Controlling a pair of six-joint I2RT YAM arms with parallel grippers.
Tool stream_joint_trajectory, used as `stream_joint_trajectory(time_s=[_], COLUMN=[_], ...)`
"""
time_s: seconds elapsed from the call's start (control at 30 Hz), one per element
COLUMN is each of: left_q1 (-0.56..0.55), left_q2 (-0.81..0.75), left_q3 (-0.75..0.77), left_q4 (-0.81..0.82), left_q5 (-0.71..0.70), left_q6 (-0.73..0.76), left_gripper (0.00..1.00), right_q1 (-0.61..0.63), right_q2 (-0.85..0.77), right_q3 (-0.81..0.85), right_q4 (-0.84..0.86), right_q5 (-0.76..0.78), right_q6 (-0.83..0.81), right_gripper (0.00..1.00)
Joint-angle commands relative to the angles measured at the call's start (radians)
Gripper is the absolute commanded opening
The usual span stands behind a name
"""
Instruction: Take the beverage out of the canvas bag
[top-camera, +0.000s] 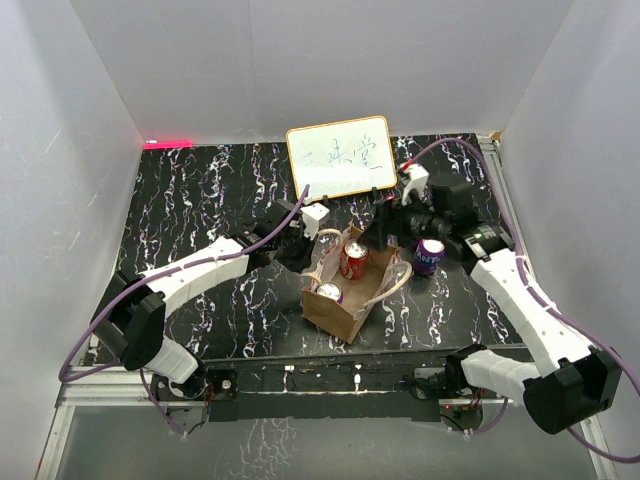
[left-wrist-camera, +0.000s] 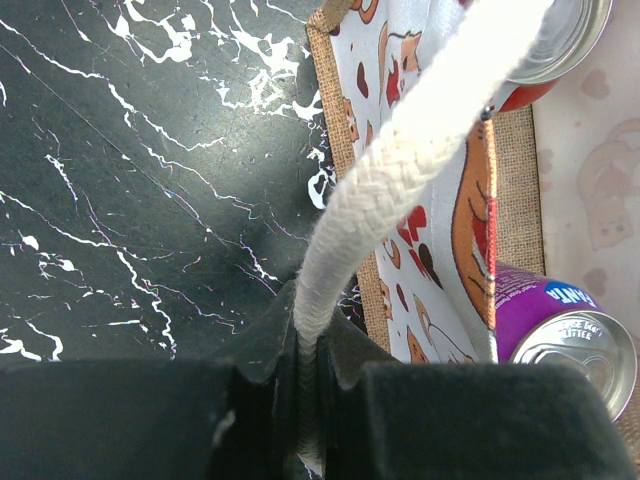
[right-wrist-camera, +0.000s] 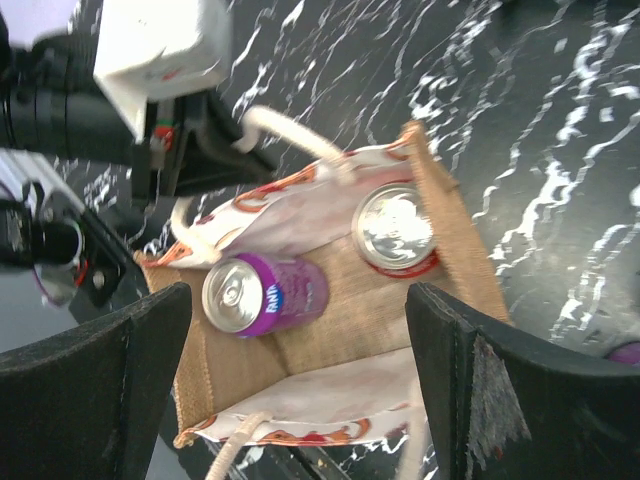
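The tan canvas bag (top-camera: 345, 300) stands open mid-table. Inside it are a red can (top-camera: 354, 260) at the far end and a purple can (top-camera: 329, 292) at the near end. My left gripper (top-camera: 300, 243) is at the bag's left rim, shut on a pale rope handle (left-wrist-camera: 420, 130). In the left wrist view the gripper (left-wrist-camera: 310, 380) pinches the rope. My right gripper (top-camera: 386, 232) hovers above the bag's far right corner, open and empty. The right wrist view looks down between the open gripper (right-wrist-camera: 300, 385) at the purple can (right-wrist-camera: 265, 293), tilted, and the upright red can (right-wrist-camera: 395, 228).
A second purple can (top-camera: 430, 256) stands on the table right of the bag, under the right arm. A white framed board (top-camera: 340, 157) leans at the back. The bag's other rope handle (top-camera: 392, 284) loops over its right side.
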Motion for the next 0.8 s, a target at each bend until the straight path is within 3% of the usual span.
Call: stream_joint_trajectory(time_s=[0.0, 0.23, 0.77], left_q1=[-0.011, -0.011, -0.011], left_q2=[-0.008, -0.008, -0.024], left_q3=[0.029, 0.028, 0.028], left_q4=[-0.019, -0.021, -0.023], left_q5=[0.011, 0.002, -0.003], left_q6=[0.004, 0.006, 0.005], left_gripper=[0.02, 0.02, 0.02], right_q1=[0.134, 0.240, 0.345], right_q2=[0.032, 0.128, 0.318], right_q3=[0.050, 0.024, 0.024], right_q4=[-0.006, 0.004, 0.002], right_q5=[0.145, 0.294, 0.578], right_q6=[-0.041, -0.015, 0.119], right_gripper=[0.90, 0.81, 0.84])
